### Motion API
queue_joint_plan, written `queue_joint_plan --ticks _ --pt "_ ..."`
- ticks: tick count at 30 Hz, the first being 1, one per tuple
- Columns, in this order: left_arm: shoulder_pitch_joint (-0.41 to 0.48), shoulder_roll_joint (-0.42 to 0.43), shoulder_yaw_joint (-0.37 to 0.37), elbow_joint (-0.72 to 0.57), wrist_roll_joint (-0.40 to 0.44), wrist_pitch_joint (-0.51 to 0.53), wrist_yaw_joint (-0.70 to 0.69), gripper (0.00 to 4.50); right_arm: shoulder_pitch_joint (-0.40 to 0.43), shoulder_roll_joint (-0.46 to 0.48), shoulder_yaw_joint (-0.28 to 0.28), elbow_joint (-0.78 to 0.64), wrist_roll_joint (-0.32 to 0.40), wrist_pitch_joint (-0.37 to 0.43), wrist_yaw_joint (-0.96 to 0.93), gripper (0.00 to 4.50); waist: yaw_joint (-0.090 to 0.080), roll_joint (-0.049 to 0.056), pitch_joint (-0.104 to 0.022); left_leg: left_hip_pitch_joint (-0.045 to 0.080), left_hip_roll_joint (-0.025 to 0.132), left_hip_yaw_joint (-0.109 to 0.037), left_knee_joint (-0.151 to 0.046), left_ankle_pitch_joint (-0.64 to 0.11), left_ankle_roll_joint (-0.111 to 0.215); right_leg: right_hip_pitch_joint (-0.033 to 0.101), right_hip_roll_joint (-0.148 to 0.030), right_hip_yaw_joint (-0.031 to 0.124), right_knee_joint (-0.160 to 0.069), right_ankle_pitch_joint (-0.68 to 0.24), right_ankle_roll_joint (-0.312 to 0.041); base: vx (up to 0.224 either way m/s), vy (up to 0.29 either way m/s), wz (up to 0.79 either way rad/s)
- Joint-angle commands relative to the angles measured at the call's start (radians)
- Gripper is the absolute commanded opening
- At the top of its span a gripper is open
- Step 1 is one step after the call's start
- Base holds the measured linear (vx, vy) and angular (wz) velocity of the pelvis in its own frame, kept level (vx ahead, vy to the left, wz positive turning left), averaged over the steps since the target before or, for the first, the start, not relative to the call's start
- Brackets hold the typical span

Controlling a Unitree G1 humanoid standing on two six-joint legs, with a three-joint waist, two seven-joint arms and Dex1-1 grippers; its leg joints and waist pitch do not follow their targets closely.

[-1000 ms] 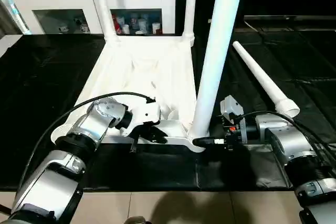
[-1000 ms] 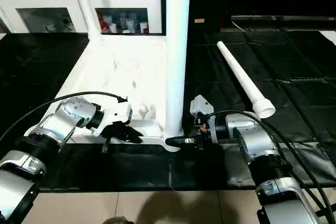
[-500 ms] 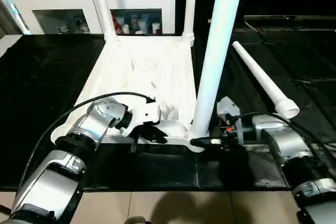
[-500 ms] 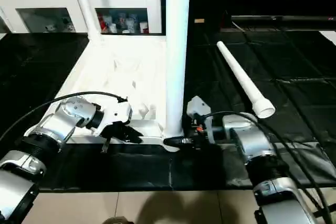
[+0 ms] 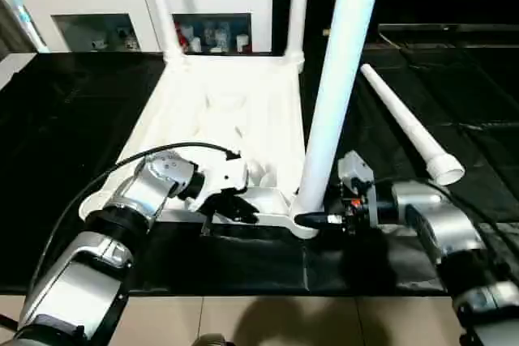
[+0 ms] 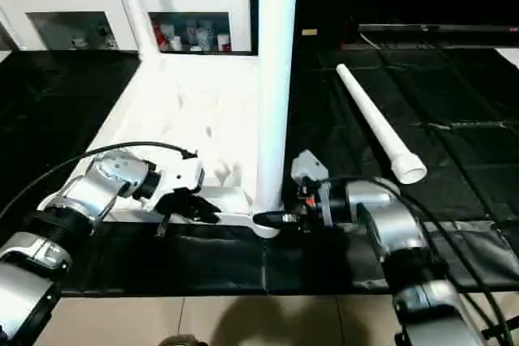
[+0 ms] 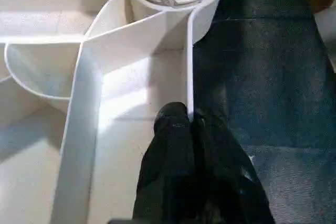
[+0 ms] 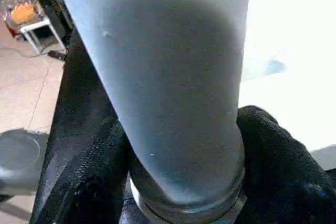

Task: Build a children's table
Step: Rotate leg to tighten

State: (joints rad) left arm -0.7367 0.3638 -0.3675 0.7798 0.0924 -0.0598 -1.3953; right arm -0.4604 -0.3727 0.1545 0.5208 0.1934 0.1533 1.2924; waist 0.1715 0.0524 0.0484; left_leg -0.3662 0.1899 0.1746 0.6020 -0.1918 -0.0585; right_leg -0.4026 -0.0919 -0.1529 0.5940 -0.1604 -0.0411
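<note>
Black matting [image 5: 73, 119] carries the upturned table top [image 5: 227, 111]; left gripper [image 7: 188, 124] pinches its rim; right gripper [image 8: 178, 145] clasps the upright leg [image 5: 336, 87] at its base.

Both forearms are chunky brushed-silver cylinders with black bands at the joints, and a black cable loops out from behind each wrist and trails back along the arm. The left gripper [image 5: 231, 207] has matte black fingers [image 7: 178, 145] under a glossy white wrist housing. The right gripper [image 5: 312, 219] is black too, with a small pale grey box on top and a bit of orange-red right behind the fingers.
</note>
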Motion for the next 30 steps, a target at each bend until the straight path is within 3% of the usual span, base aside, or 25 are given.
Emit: queue_joint_plan --ticks 1,4,6,7,8,9,10,11,12,13,14,15,16,17,18,19,20,21,23,24,25,29,30 --pt "0.01 -0.038 0.005 -0.035 -0.01 0.054 0.046 0.0 0.033 0.041 0.02 -0.024 0.008 0.018 -0.048 2.66 -0.01 -0.004 -0.074 0.011 0.057 -0.019 -0.068 -0.193 0.058 0.058 -0.084 0.069 -0.082 -0.326 -0.131 0.0 0.0 0.0" --pt "0.008 -0.085 0.037 -0.05 -0.035 0.133 0.115 0.0 0.049 0.086 0.004 -0.018 -0.01 0.045 -0.164 2.66 -0.018 -0.003 -0.063 0.019 0.053 -0.02 -0.073 -0.249 0.038 0.056 -0.084 0.063 -0.097 -0.423 -0.111 0.0 0.0 0.0" --pt "-0.001 -0.133 0.068 -0.061 -0.053 0.208 0.192 0.0 0.05 0.134 -0.019 0.004 -0.024 0.079 -0.283 2.66 -0.039 -0.003 -0.05 0.037 0.04 -0.022 -0.071 -0.344 0.016 0.049 -0.083 0.048 -0.127 -0.601 -0.051 0.0 0.0 0.0" --pt "-0.001 -0.133 0.068 -0.061 -0.053 0.208 0.192 0.0 0.05 0.134 -0.019 0.004 -0.024 0.079 -0.283 2.66 -0.049 -0.002 -0.048 0.042 0.04 -0.021 -0.069 -0.362 0.01 0.047 -0.082 0.044 -0.132 -0.625 -0.041 0.0 0.0 0.0" --pt "-0.019 -0.201 0.105 -0.074 -0.064 0.305 0.319 0.0 0.024 0.216 -0.069 0.057 -0.026 0.12 -0.465 2.66 -0.058 -0.002 -0.05 0.048 0.035 -0.025 -0.066 -0.376 0.006 0.05 -0.083 0.032 -0.143 -0.65 -0.019 0.0 0.0 0.0" --pt "-0.024 -0.223 0.118 -0.082 -0.064 0.343 0.364 0.0 0.012 0.246 -0.089 0.075 -0.024 0.137 -0.531 2.66 -0.078 0.008 -0.048 0.048 0.043 -0.032 -0.071 -0.398 -0.008 0.054 -0.082 0.022 -0.144 -0.631 -0.019 0.0 0.0 0.0" --pt "-0.031 -0.244 0.129 -0.084 -0.063 0.366 0.403 0.0 -0.005 0.274 -0.105 0.099 -0.024 0.138 -0.591 2.66 -0.1 0.009 -0.045 0.049 0.046 -0.041 -0.073 -0.461 -0.011 0.061 -0.075 -0.003 -0.155 -0.635 0.007 0.0 0.0 0.0" --pt "-0.039 -0.262 0.139 -0.082 -0.062 0.378 0.441 0.0 -0.024 0.299 -0.12 0.125 -0.021 0.137 -0.642 2.66 -0.111 0.015 -0.042 0.051 0.052 -0.045 -0.076 -0.505 -0.008 0.064 -0.074 -0.013 -0.157 -0.629 0.018 0.0 0.0 0.0" --pt "-0.045 -0.274 0.146 -0.08 -0.059 0.387 0.465 0.0 -0.037 0.316 -0.134 0.142 -0.014 0.144 -0.675 2.66 -0.132 0.019 -0.044 0.031 0.068 -0.061 -0.092 -0.567 -0.005 0.091 -0.073 -0.015 -0.139 -0.583 0.036 0.0 0.0 0.0" --pt "-0.057 -0.3 0.16 -0.074 -0.057 0.402 0.514 0.0 -0.067 0.348 -0.158 0.178 0.001 0.152 -0.727 2.66 -0.138 0.026 -0.045 0.023 0.078 -0.067 -0.103 -0.601 -0.005 0.099 -0.073 -0.005 -0.122 -0.555 0.034 0.0 0.0 0.0" --pt "-0.066 -0.318 0.17 -0.071 -0.058 0.415 0.547 0.0 -0.088 0.367 -0.163 0.2 0.004 0.146 -0.75 2.66 -0.14 0.037 -0.043 0.023 0.1 -0.076 -0.134 -0.695 -0.014 0.102 -0.067 0.02 -0.072 -0.468 -0.001 0.0 0.0 0.0" --pt "-0.075 -0.336 0.165 -0.074 -0.048 0.424 0.574 0.0 -0.125 0.39 -0.163 0.239 -0.004 0.125 -0.784 2.66 -0.144 0.027 -0.039 0.029 0.1 -0.072 -0.148 -0.753 -0.034 0.094 -0.066 0.046 -0.048 -0.41 -0.036 0.0 0.0 0.0" --pt "-0.075 -0.337 0.162 -0.076 -0.044 0.423 0.577 0.0 -0.131 0.394 -0.162 0.244 -0.006 0.119 -0.787 2.66 -0.151 0.011 -0.033 0.04 0.073 -0.063 -0.129 -0.738 -0.038 0.076 -0.071 0.044 -0.087 -0.499 -0.029 0.0 0.0 0.0" --pt "-0.074 -0.334 0.145 -0.082 -0.023 0.413 0.581 0.0 -0.144 0.405 -0.162 0.252 -0.01 0.098 -0.785 2.66 -0.149 -0.014 -0.041 0.089 -0.003 -0.034 -0.045 -0.545 -0.021 0.026 -0.1 0.017 -0.172 -0.741 -0.001 0.0 0.0 0.0" --pt "-0.072 -0.328 0.137 -0.084 -0.013 0.403 0.578 0.0 -0.147 0.407 -0.166 0.254 -0.009 0.094 -0.786 2.66 -0.146 -0.02 -0.032 0.06 -0.026 -0.021 -0.012 -0.359 0.023 0.044 -0.109 -0.008 -0.195 -0.846 0.06 0.063 -0.028 -0.13" --pt "-0.069 -0.318 0.126 -0.085 0.001 0.391 0.576 0.0 -0.149 0.406 -0.165 0.256 -0.011 0.09 -0.782 3.0 -0.135 -0.008 -0.044 0.037 -0.017 -0.026 -0.029 -0.301 0.039 0.073 -0.112 0.002 -0.181 -0.808 0.073 0.063 -0.028 -0.13" --pt "-0.063 -0.309 0.12 -0.092 0.013 0.391 0.578 0.0 -0.149 0.407 -0.173 0.257 -0.018 0.091 -0.786 3.21 -0.132 0.002 -0.049 0.004 0.009 -0.046 -0.056 -0.265 0.047 0.086 -0.099 0.002 -0.163 -0.705 0.075 0.079 -0.015 -0.16" --pt "-0.063 -0.309 0.12 -0.092 0.014 0.391 0.578 0.0 -0.149 0.407 -0.173 0.257 -0.018 0.091 -0.786 3.35 -0.135 0.013 -0.059 0.018 0.031 -0.054 -0.066 -0.285 0.039 0.077 -0.093 0.006 -0.155 -0.579 0.03 0.0 0.0 0.0" --pt "-0.042 -0.273 0.105 -0.107 0.039 0.374 0.57 0.0 -0.132 0.393 -0.174 0.247 -0.044 0.077 -0.781 3.44 -0.136 0.012 -0.063 0.007 0.048 -0.062 -0.077 -0.277 0.04 0.082 -0.09 0.016 -0.125 -0.396 -0.053 0.0 0.0 0.0" --pt "-0.041 -0.272 0.105 -0.107 0.04 0.373 0.569 0.0 -0.131 0.392 -0.173 0.246 -0.045 0.077 -0.78 3.44 -0.138 0.013 -0.061 0.005 0.049 -0.059 -0.079 -0.286 0.044 0.081 -0.091 0.021 -0.118 -0.363 -0.082 0.0 0.0 0.0" --pt "-0.037 -0.265 0.101 -0.111 0.042 0.367 0.567 0.0 -0.128 0.387 -0.171 0.248 -0.05 0.069 -0.78 3.57 -0.137 0.013 -0.064 0.008 0.047 -0.056 -0.077 -0.284 0.044 0.081 -0.092 0.022 -0.116 -0.354 -0.092 0.0 0.0 0.0" --pt "-0.018 -0.221 0.095 -0.116 0.033 0.336 0.516 0.0 -0.087 0.322 -0.134 0.216 -0.068 -0.001 -0.698 4.01 -0.123 0.01 -0.072 0.001 0.044 -0.046 -0.07 -0.18 0.073 0.085 -0.096 0.033 -0.098 -0.241 -0.133 0.0 0.0 0.0" --pt "-0.012 -0.2 0.092 -0.118 0.032 0.321 0.483 0.0 -0.068 0.294 -0.138 0.185 -0.055 -0.012 -0.656 4.08 -0.117 0.011 -0.078 -0.004 0.047 -0.046 -0.066 -0.12 0.093 0.092 -0.095 0.035 -0.085 -0.173 -0.148 0.0 0.0 0.0"
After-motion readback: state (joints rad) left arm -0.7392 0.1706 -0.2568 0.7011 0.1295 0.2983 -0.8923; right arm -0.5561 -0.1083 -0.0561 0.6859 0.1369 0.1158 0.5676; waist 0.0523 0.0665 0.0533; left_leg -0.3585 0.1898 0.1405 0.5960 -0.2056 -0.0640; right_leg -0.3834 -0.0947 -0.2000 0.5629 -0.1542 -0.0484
